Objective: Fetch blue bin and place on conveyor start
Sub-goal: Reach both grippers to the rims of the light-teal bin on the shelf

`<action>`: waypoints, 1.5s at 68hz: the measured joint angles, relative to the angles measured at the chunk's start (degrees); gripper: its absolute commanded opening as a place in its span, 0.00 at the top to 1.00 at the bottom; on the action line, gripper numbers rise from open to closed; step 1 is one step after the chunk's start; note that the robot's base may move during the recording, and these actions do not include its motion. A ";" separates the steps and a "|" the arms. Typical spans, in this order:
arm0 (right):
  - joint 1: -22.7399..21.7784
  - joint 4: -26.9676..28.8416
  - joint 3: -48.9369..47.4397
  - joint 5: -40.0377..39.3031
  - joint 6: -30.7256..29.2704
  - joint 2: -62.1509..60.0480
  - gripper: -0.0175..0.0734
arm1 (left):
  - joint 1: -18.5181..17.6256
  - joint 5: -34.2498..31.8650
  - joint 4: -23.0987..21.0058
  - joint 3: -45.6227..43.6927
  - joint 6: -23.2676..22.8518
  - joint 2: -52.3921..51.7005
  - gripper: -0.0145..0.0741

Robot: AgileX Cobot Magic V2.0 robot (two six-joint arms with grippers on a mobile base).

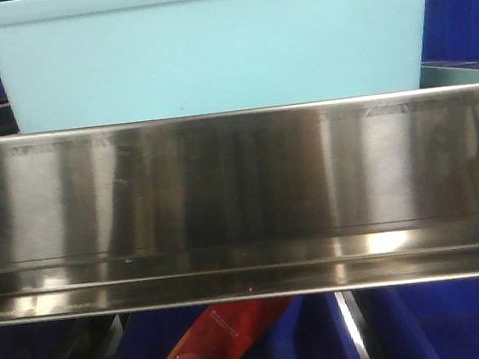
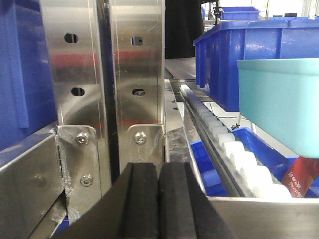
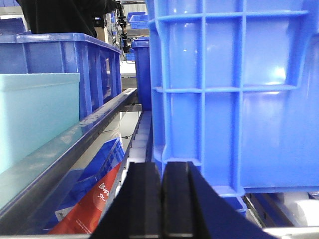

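Note:
The light aqua blue bin (image 1: 209, 50) sits on the shelf just behind the shiny steel rail (image 1: 242, 201). It shows at the right edge of the left wrist view (image 2: 281, 104) and at the left edge of the right wrist view (image 3: 37, 117). My left gripper (image 2: 158, 172) is shut and empty, left of the bin, in front of the steel uprights (image 2: 137, 74). My right gripper (image 3: 163, 172) is shut and empty, right of the bin, close to a bright blue crate (image 3: 234, 94). The conveyor start is out of view.
Dark royal-blue bins stand behind the aqua bin (image 2: 234, 59) and beside it (image 3: 60, 69). On the lower shelf there are blue bins and a red packet (image 1: 219, 349). A row of white rollers (image 2: 234, 154) runs along the shelf.

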 measured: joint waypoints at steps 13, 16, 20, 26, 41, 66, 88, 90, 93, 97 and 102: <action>0.00 0.00 0.00 0.00 0.00 0.00 0.99 | 0.00 0.00 0.00 0.00 0.00 0.00 0.96; 0.00 0.00 0.00 0.00 0.00 0.00 0.99 | 0.00 0.00 0.00 0.00 0.00 0.00 0.96; 0.00 0.00 0.00 0.00 0.00 0.00 0.99 | 0.00 0.00 0.00 0.00 0.00 0.00 0.96; 0.00 0.00 0.00 0.00 0.00 0.00 0.99 | 0.00 -0.17 0.00 0.00 0.00 0.00 0.96; 0.00 0.00 0.00 0.00 0.00 0.00 0.99 | 0.00 -3.01 0.00 0.00 0.00 0.00 0.96; 0.00 0.71 0.00 -4.91 0.00 0.00 0.99 | 0.00 -7.88 -0.73 0.00 0.00 0.00 0.96; 0.00 1.53 -18.15 9.02 0.00 -0.17 0.90 | 0.00 6.14 -1.52 -17.27 0.00 1.04 0.80; 0.00 1.53 -20.17 10.92 0.00 -0.01 0.85 | 0.00 7.85 -1.52 -19.51 0.00 2.02 0.75; 0.00 1.64 -23.01 12.88 0.00 0.85 0.74 | 0.00 10.95 -1.52 -23.17 0.00 3.72 0.66; 0.00 1.64 -26.60 15.32 0.00 2.16 0.59 | 0.00 13.42 -1.52 -27.27 0.00 6.08 0.52; 0.00 1.75 -29.88 16.99 0.00 4.48 0.36 | 0.00 15.20 -1.52 -31.23 0.00 9.95 0.41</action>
